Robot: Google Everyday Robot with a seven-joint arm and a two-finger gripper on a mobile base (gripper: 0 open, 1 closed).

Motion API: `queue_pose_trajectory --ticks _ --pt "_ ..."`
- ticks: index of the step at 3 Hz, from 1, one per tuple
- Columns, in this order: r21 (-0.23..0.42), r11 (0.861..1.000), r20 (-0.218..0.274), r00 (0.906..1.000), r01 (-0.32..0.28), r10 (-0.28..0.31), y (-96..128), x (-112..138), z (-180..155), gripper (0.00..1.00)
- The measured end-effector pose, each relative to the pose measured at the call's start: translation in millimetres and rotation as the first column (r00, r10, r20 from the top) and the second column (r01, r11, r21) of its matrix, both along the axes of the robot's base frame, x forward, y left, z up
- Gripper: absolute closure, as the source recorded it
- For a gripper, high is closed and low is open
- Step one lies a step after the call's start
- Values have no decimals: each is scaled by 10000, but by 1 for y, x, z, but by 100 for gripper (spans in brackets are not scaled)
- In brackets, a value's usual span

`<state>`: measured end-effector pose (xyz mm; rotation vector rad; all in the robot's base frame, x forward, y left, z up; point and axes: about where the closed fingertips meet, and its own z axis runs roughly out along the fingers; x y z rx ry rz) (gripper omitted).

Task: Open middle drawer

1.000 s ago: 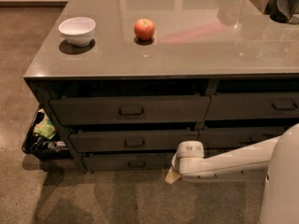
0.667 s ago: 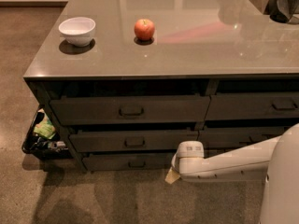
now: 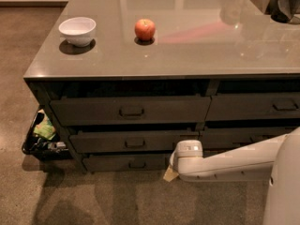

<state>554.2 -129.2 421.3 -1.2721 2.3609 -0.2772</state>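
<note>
The middle drawer is the medium-height dark grey-brown front in the left column, with a small loop handle at its centre. It sits below the taller top drawer and above the thin bottom drawer. It looks shut, about flush with the other fronts. My white arm reaches in from the right, low over the floor. My gripper is at the arm's left end, in front of the right end of the bottom drawer, below and to the right of the middle drawer's handle. It holds nothing that I can see.
A white bowl and a red apple stand on the grey countertop. A second column of drawers is on the right. A black bin with items stands on the floor at the cabinet's left. Dark appliances are at the back right.
</note>
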Motion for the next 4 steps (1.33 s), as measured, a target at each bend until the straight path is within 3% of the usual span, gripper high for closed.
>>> queue_pose_trajectory --ticks 1,2,3,4 --pt "49 10000 51 10000 -5 5 4 1 -4 0" --pt "363 9993 -486 9988 126 -108 13 30 -38 0" --pt "339 9994 -411 9991 84 -70 14 30 -35 0" --pt "169 9997 83 9998 -191 189 21 29 -14 0"
